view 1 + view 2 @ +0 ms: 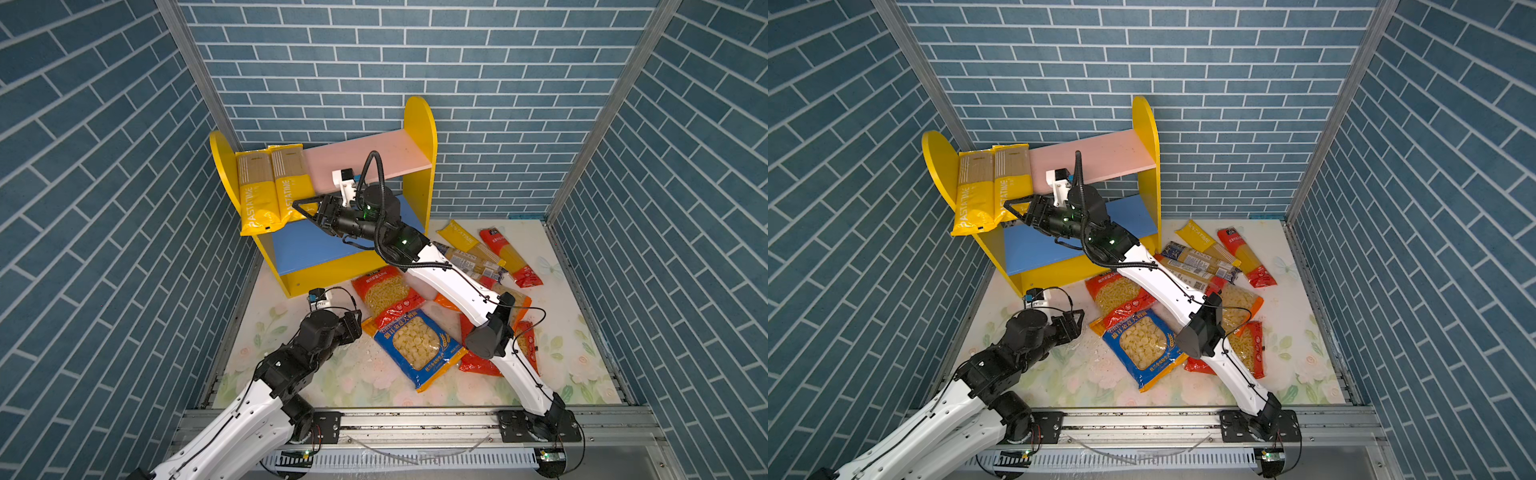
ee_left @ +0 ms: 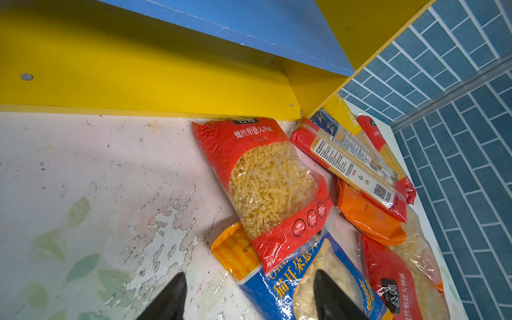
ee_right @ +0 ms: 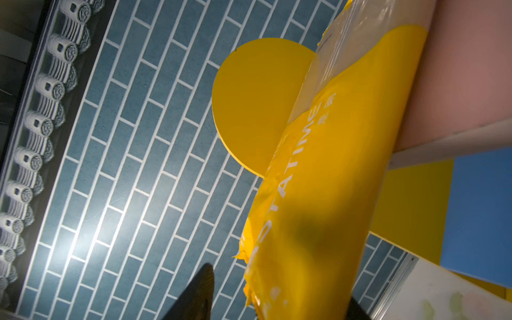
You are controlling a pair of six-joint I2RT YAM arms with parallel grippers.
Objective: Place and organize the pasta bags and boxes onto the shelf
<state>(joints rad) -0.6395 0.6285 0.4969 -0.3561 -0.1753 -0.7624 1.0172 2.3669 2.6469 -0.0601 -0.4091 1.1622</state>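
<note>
Two yellow spaghetti packs (image 1: pixel 270 187) lie side by side on the shelf's pink upper board (image 1: pixel 374 153), against its left side panel, their lower ends hanging over the front edge. My right gripper (image 1: pixel 300 210) is open around the lower end of the right-hand pack (image 3: pixel 327 180); one finger (image 3: pixel 199 291) stands clear of the plastic, the other is mostly hidden behind it. My left gripper (image 2: pixel 249 277) hangs open and empty over the table by the corner of a blue shell-pasta bag (image 1: pixel 417 345). A red fusilli bag (image 2: pixel 263 177) lies before the shelf's yellow base strip (image 2: pixel 138 69).
Right of the shelf lie yellow (image 1: pixel 461 237), red (image 1: pixel 509 255) and dark-blue (image 1: pixel 469 262) spaghetti packs. An orange bag (image 2: pixel 368 216) and a red bag (image 1: pixel 523 345) lie partly under my right arm. The blue lower board (image 1: pixel 307 245) holds nothing. Brick-patterned walls close in on three sides.
</note>
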